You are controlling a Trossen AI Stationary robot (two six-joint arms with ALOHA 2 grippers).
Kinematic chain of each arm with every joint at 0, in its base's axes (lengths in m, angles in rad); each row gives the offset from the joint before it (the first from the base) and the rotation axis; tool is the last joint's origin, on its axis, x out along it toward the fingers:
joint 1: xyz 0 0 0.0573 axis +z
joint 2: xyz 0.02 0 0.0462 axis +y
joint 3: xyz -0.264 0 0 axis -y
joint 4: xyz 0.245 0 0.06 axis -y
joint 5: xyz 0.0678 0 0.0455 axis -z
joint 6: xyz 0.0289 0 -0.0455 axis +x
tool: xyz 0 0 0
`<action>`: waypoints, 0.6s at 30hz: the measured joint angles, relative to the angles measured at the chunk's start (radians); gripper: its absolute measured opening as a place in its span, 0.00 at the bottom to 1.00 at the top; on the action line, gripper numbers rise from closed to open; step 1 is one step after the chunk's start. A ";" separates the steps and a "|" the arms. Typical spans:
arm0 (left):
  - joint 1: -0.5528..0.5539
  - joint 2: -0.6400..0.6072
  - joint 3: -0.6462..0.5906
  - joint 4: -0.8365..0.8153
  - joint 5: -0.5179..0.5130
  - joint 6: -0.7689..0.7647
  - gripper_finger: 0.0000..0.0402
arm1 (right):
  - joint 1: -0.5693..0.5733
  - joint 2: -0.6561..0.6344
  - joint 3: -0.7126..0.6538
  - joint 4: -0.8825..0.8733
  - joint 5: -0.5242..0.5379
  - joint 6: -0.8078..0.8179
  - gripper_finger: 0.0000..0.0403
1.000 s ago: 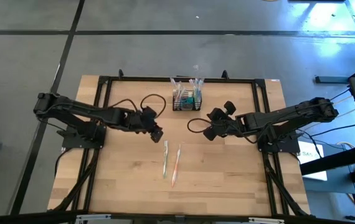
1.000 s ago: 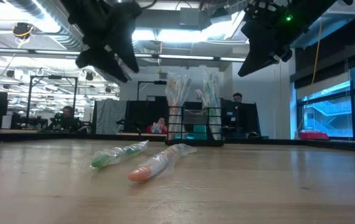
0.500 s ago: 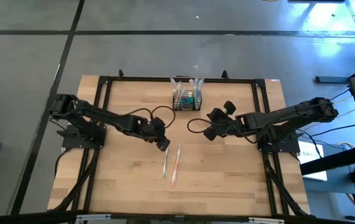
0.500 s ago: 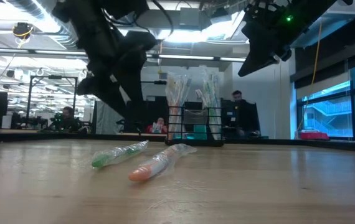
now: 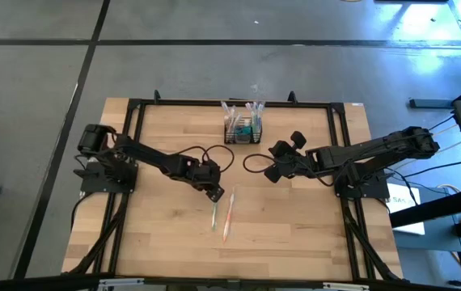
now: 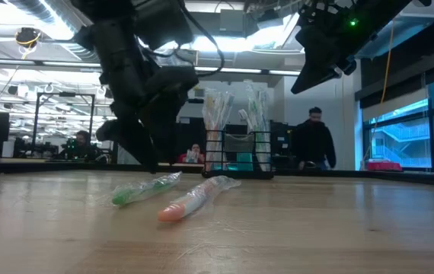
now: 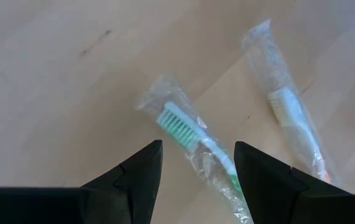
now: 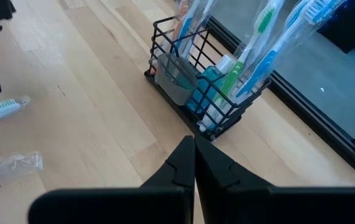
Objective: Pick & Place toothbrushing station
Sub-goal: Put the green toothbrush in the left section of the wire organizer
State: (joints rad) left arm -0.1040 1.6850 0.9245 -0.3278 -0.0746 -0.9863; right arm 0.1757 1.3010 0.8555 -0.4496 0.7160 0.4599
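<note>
The toothbrushing station (image 5: 242, 132), a black wire caddy (image 8: 202, 93) holding upright wrapped toothbrushes and teal tubes, stands on its base at the table's far middle. Two wrapped toothbrushes lie flat mid-table: a green one (image 7: 193, 140) (image 5: 214, 212) and an orange one (image 7: 293, 134) (image 5: 228, 214). My left gripper (image 7: 197, 144) (image 5: 217, 194) hangs open just over the green brush's head end, pointing steeply down, a finger on either side and touching nothing. My right gripper (image 8: 194, 142) (image 5: 272, 171) waits shut, raised to the caddy's near right.
A black metal frame (image 5: 133, 109) runs around the wooden tabletop. Bare wood lies toward the near edge (image 5: 230, 259) and to both sides of the two brushes. People stand in the room beyond the table (image 6: 314, 141).
My left gripper has come down and toward the table's right and near edge, onto the green toothbrush's head end, tipping more steeply downward and staying open. The brushes and caddy have kept still. A person behind the table has walked along.
</note>
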 joint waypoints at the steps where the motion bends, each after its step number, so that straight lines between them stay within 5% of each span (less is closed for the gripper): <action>1: 0.000 0.008 0.000 0.006 0.008 0.000 0.49 | 0.000 0.000 0.000 0.000 0.000 0.000 0.02; 18: 0.031 0.097 0.005 0.068 0.038 0.078 0.48 | 0.000 0.000 0.000 0.000 0.000 0.000 0.02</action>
State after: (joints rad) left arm -0.0727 1.7817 0.9293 -0.2596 -0.0371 -0.9082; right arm 0.1753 1.3010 0.8555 -0.4496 0.7158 0.4599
